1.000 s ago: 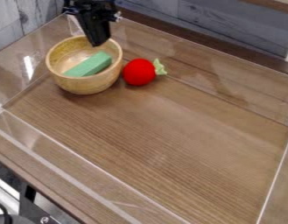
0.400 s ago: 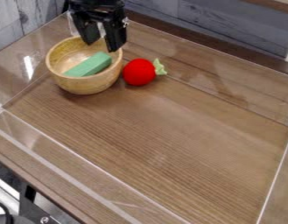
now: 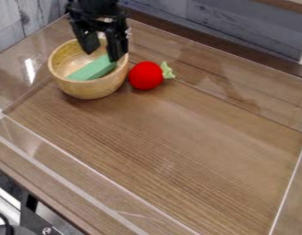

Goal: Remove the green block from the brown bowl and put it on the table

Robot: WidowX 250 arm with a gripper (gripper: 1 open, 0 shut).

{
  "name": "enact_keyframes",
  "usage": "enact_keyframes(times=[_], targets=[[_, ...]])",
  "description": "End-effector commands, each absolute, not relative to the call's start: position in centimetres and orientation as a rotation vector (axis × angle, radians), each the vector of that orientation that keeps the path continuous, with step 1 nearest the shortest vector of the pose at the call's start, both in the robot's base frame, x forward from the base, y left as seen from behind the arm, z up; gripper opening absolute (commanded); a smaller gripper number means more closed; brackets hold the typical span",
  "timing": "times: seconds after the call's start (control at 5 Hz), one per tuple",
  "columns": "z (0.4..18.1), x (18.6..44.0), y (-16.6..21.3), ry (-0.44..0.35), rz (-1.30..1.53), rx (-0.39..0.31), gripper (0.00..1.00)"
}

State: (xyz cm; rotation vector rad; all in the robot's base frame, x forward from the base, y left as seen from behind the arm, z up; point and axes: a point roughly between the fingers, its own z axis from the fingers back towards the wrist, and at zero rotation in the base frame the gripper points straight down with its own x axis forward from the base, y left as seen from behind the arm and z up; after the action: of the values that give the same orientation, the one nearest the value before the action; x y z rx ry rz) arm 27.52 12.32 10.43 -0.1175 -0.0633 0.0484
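The green block [image 3: 89, 71] lies flat inside the brown bowl [image 3: 70, 83] at the back left of the table [image 3: 178, 138]. My gripper [image 3: 102, 45] hangs open, pointing straight down over the bowl's far right rim. Its two black fingers [image 3: 117, 43] stand wide apart just above the block's far end, and nothing is held between them. The fingers hide the far end of the block.
A red strawberry-like toy [image 3: 144, 75] with green leaves sits just right of the bowl. Low clear acrylic walls [image 3: 30, 138] ring the tabletop. A grey plank wall rises behind.
The gripper went from shut to open and dropped down and left, closer over the bowl. The block, bowl and red toy have not moved.
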Motion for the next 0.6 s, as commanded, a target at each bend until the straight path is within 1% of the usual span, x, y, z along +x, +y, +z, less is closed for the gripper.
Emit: enact_keyframes(times=[0.0, 0.4], targets=[[10.6, 27.0, 14.0, -0.087, 0.087, -0.077, 1.0], [10.1, 25.6, 13.7, -0.082, 0.088, -0.05, 1.0]])
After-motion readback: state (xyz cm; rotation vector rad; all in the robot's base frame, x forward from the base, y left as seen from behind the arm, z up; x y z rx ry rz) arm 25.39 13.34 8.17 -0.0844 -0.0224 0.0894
